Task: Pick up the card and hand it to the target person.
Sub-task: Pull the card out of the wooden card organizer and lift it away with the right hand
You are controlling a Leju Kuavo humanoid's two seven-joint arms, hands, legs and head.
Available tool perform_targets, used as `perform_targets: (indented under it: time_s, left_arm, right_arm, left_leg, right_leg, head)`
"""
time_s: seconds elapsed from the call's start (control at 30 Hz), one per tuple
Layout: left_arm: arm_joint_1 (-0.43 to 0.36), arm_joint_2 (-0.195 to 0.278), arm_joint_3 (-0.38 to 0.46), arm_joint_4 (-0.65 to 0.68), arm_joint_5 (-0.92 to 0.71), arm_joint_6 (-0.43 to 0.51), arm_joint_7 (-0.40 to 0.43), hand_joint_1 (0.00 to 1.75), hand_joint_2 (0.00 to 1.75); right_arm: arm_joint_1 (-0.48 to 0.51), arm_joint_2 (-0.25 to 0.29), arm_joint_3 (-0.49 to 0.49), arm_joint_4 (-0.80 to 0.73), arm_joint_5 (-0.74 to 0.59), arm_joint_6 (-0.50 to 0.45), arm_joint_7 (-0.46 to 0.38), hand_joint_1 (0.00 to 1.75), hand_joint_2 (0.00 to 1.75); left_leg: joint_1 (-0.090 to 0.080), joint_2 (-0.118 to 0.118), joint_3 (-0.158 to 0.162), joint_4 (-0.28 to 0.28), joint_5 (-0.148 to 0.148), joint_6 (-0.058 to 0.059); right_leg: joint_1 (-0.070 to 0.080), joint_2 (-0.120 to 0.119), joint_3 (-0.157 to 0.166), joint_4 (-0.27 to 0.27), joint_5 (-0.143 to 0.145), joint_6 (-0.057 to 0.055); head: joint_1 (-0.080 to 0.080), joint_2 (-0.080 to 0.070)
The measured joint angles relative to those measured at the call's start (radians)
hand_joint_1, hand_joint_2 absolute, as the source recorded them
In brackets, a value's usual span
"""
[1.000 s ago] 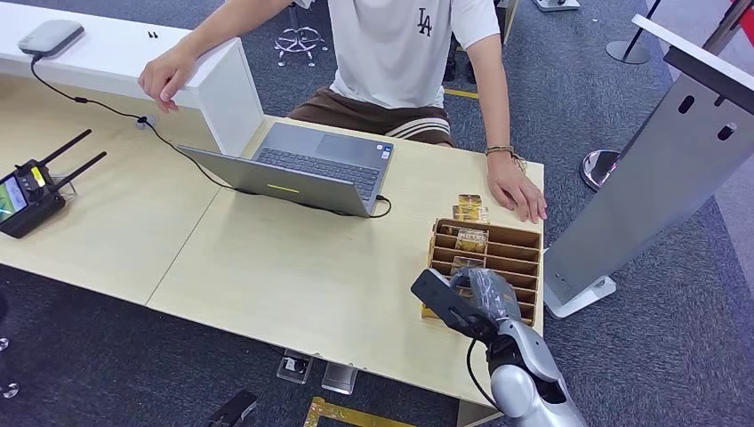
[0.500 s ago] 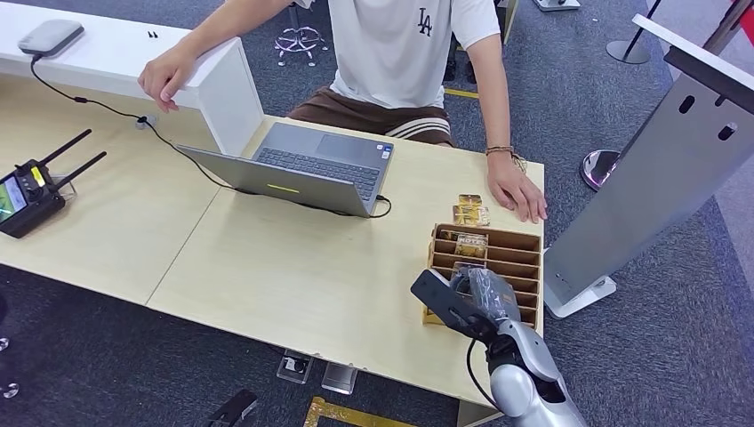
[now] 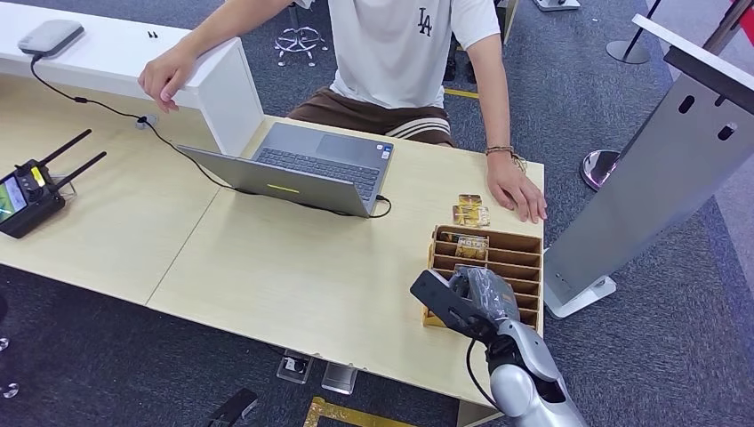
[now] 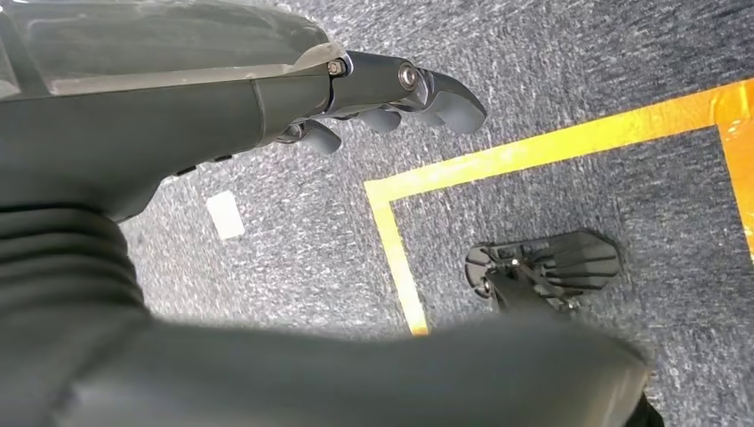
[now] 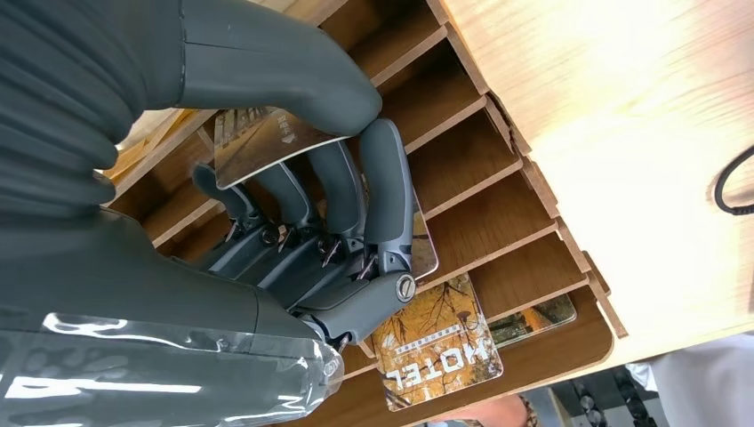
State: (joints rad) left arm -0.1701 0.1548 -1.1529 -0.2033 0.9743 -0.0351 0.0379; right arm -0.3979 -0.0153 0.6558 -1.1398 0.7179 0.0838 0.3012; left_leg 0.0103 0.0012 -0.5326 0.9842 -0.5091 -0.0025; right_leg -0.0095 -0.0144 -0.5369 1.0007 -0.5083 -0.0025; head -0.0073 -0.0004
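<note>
Pinching a card between thumb and fingers, right robot hand over slotted wooden rack, card's long axis along the slots

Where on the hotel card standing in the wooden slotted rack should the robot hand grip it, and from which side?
Grip the hotel card by its exposed edge, which sticks out above the rack's dividers, coming from above. The dividers hide its lower part, so probably only that edge allows a thumb-and-finger pinch.
</note>
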Motion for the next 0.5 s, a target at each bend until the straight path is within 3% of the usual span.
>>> perform_targets:
  time_s: [0.5]
  left_arm:
    - [0.001,0.007,-0.005,0.0,0.008,0.024,-0.006,0.0,1.75]
  right_arm:
    - [-0.007,0.0,0.0,0.004,0.0,-0.002,-0.007,1.54,1.75]
  left_leg:
    - [0.0,0.0,0.0,0.0,0.0,0.0]
  right_leg:
    - [0.0,0.0,0.0,0.0,0.0,0.0]
  head:
    - [0.0,0.0]
